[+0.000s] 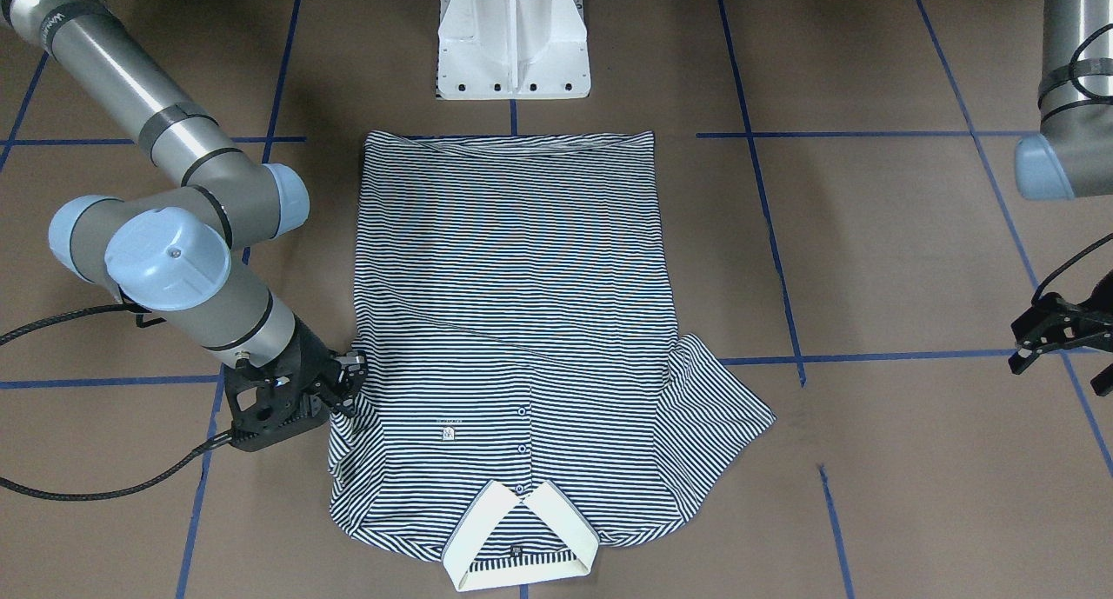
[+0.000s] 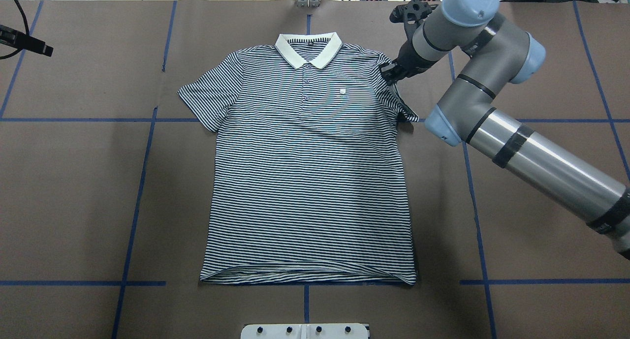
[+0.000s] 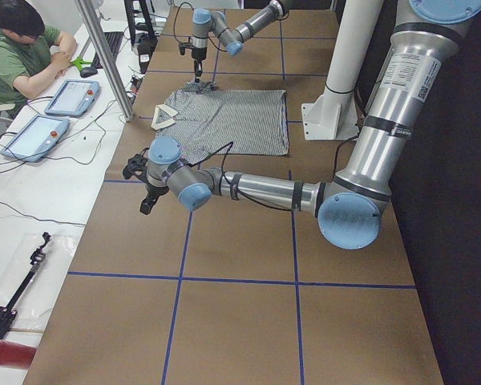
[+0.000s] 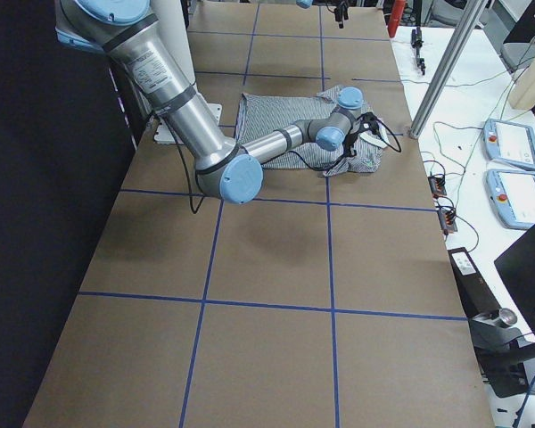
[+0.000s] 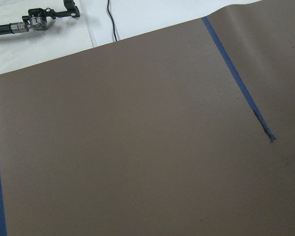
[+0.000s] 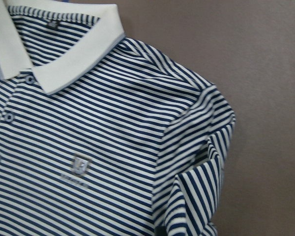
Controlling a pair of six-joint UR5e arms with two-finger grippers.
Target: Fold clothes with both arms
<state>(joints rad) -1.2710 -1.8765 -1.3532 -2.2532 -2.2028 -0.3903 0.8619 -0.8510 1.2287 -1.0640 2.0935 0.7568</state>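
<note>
The striped polo shirt lies flat and face up on the brown table, with its cream collar at the far edge and its hem toward the robot base. One sleeve is spread out flat. The other sleeve is bunched against the shoulder. My right gripper hangs at that shoulder seam, its fingers nearly closed, most likely pinching the shirt. My left gripper stays open above bare table, far from the shirt. The left wrist view shows only table, tape, and a tool and a cable on the white bench.
The white pedestal base stands just behind the hem. Blue tape lines grid the table. A person sits at a side bench with tablets beyond the collar end. A tool lies on that bench.
</note>
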